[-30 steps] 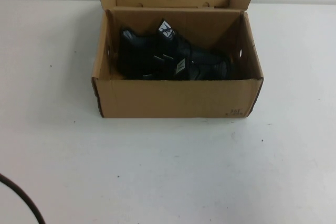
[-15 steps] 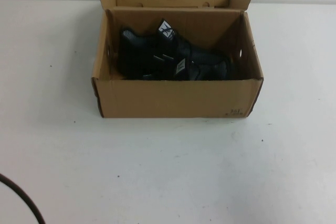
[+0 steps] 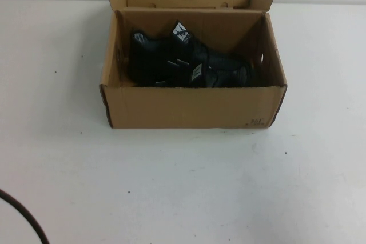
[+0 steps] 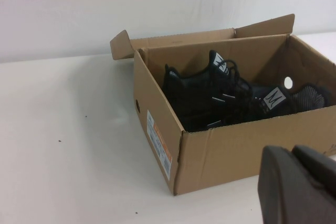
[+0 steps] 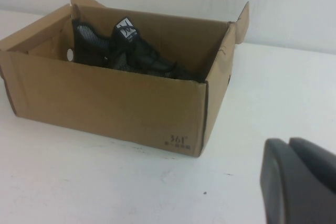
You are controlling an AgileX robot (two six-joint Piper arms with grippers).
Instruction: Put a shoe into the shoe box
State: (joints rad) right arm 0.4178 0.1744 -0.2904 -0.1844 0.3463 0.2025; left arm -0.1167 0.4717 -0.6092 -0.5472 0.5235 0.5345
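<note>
Inside your open brown cardboard shoe box (image 3: 189, 107) lie black knit sneakers (image 3: 183, 64); both grippers, left (image 4: 299, 184) and right (image 5: 302, 182), sit well back, closed and empty.

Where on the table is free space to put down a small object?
The white table is bare before the shoe box and on both its sides. Inside, the black sneakers crowd it. Left gripper and right gripper wait apart.
</note>
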